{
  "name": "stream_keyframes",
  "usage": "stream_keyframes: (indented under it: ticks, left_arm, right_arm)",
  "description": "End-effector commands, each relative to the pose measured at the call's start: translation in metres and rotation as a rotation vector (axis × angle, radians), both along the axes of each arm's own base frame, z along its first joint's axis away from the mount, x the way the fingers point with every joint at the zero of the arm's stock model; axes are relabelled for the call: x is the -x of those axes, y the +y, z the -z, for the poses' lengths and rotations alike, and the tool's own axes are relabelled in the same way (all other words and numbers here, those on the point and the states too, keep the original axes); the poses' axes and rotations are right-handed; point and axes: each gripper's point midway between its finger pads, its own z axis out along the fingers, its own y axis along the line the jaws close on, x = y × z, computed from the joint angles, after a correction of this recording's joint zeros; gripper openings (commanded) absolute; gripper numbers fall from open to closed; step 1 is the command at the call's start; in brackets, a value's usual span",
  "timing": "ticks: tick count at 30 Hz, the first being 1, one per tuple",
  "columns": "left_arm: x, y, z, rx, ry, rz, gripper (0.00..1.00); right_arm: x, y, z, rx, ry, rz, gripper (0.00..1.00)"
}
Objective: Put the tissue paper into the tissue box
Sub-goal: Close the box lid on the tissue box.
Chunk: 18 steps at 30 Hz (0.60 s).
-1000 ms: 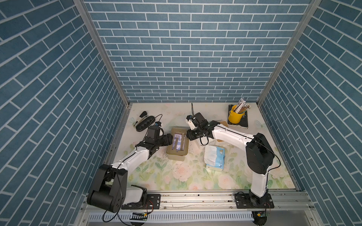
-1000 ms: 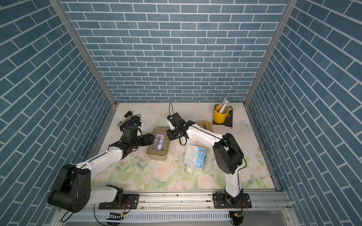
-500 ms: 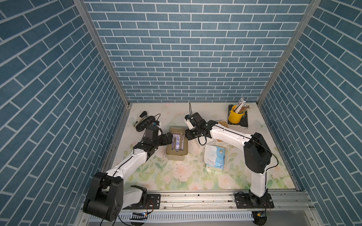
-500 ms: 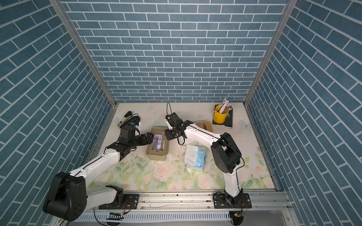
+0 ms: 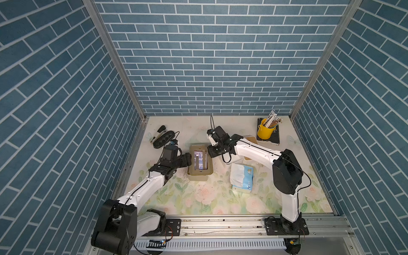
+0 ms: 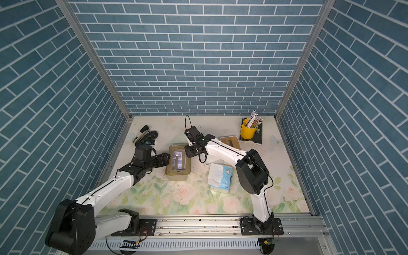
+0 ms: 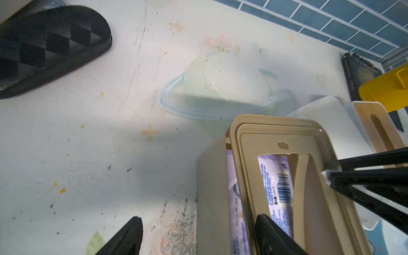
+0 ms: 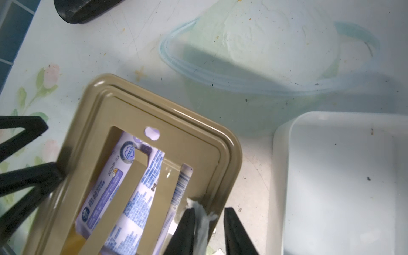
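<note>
The tan tissue box [image 5: 199,175] [image 6: 176,175] stands left of the middle, with its cut-out lid [image 8: 187,136] on. Through the lid opening shows the purple-printed tissue paper pack [image 5: 199,161] [image 7: 276,183] [image 8: 132,176], lying inside the box. My left gripper [image 5: 189,159] [image 6: 166,159] [image 7: 198,236] is open and straddles the box's left wall [image 7: 209,198], with the outer finger clear of it. My right gripper [image 5: 210,152] [image 6: 187,152] [image 8: 208,220] is shut on the rim at the box's right far edge. A frayed white scrap clings to its inner finger.
A white-and-blue tissue pack [image 5: 241,177] lies right of the box. A white open container [image 8: 342,176] and a white box with a slotted wooden lid [image 5: 250,140] sit under the right arm. A yellow pencil cup [image 5: 265,130] stands on a dark book at back right. A black ridged object [image 5: 163,138] and a stapler [image 5: 157,133] lie at back left.
The left arm's base and elbow have swung while its gripper stays at the box's left wall. The right gripper has crept slightly toward the box.
</note>
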Motion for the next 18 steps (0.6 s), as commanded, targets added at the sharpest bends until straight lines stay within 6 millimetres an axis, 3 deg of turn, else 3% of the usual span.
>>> stream_keyframes:
  ticks: [1,14,18]
  left_arm:
    - [-0.006,0.000,0.010,-0.014,0.004,0.002,0.82]
    - [-0.024,0.005,0.020,-0.031,0.016,-0.008,0.78]
    - [-0.030,0.002,0.021,-0.024,0.015,-0.001,0.78]
  right_arm:
    - [0.016,-0.006,0.017,0.095,0.058,-0.011,0.27]
    - [0.031,0.009,-0.004,0.081,0.043,-0.053,0.29]
    - [0.031,0.003,0.004,0.111,0.041,-0.046,0.29]
